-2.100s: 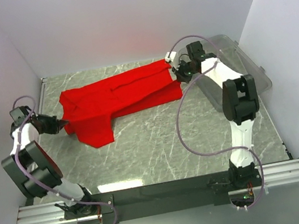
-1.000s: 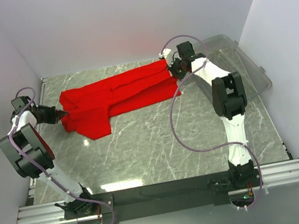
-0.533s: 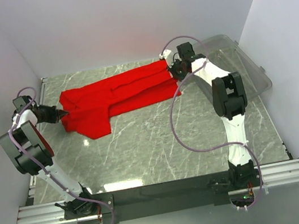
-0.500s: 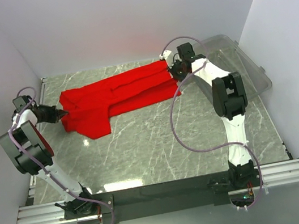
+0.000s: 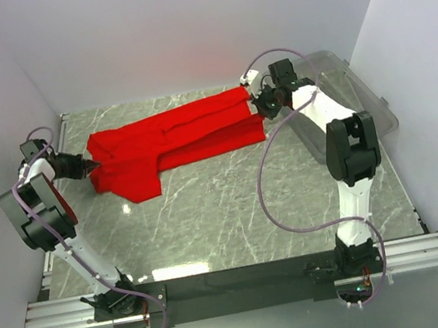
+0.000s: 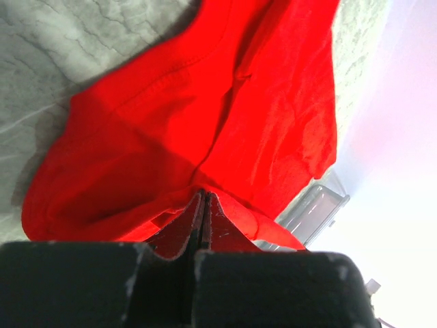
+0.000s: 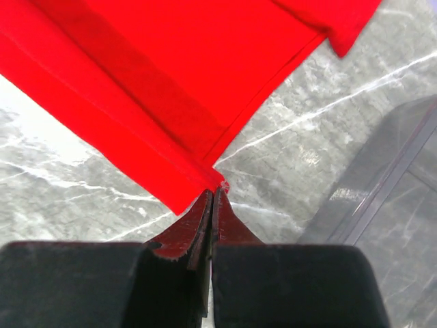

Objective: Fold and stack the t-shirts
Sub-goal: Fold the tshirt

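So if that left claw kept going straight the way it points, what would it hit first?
The red t-shirt: the left gripper is shut on its edge and aimed along the cloth, so it would just plough into more fabric. Far beyond that lies the clear bin, though depth is hard to judge.

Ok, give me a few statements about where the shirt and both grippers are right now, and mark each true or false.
1. The left gripper is shut on an edge of the red t-shirt. True.
2. The right gripper hangs open over the clear bin. False: it is shut on a corner of the red t-shirt, beside the bin.
3. The red t-shirt lies inside the clear bin. False: it lies spread on the marble table.
4. The red t-shirt shows no print. True.
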Robot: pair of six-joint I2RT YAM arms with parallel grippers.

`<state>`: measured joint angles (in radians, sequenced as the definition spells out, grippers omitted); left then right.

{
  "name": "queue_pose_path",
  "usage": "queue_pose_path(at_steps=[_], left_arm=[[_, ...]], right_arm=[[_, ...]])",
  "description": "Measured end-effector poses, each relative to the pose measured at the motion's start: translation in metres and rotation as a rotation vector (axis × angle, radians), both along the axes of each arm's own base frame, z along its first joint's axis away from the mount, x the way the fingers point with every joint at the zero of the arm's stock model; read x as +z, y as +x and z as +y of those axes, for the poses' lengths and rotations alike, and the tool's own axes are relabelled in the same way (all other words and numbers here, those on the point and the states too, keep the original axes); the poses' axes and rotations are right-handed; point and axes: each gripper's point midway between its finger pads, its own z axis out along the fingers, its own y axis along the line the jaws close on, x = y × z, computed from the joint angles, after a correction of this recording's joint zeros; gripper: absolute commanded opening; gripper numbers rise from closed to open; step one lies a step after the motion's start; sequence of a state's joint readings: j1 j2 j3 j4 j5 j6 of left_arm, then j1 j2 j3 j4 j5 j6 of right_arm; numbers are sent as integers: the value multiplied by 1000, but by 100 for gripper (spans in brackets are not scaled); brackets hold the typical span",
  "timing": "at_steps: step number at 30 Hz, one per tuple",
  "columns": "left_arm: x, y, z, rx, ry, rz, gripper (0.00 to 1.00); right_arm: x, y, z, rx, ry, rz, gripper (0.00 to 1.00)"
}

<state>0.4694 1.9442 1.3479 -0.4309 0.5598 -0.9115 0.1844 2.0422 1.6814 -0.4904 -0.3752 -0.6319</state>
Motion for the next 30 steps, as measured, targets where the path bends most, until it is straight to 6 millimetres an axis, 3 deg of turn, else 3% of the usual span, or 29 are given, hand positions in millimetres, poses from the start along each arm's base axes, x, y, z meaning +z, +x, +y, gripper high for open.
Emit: queue_pose_path(at_steps=[3,10,18,24,30], left_arm=[[-1,0,0,-1,-2,3,1],[6,-3,-4,-30,2,-26,1],[43,-65,-38,-73,26,-94,1],[39,-119,-51,-49,26,-54,1],[59,-139,-48,-20,96,-80,1]], right_arm=[[8,-7,2,13,24,-12,0],[16,-46,3,89,47,-7,0],[18,-88,-9,121,44,-1,0],[13,-108,-19,114,51,25,0],[15,-113,-23,114,55,18,0]])
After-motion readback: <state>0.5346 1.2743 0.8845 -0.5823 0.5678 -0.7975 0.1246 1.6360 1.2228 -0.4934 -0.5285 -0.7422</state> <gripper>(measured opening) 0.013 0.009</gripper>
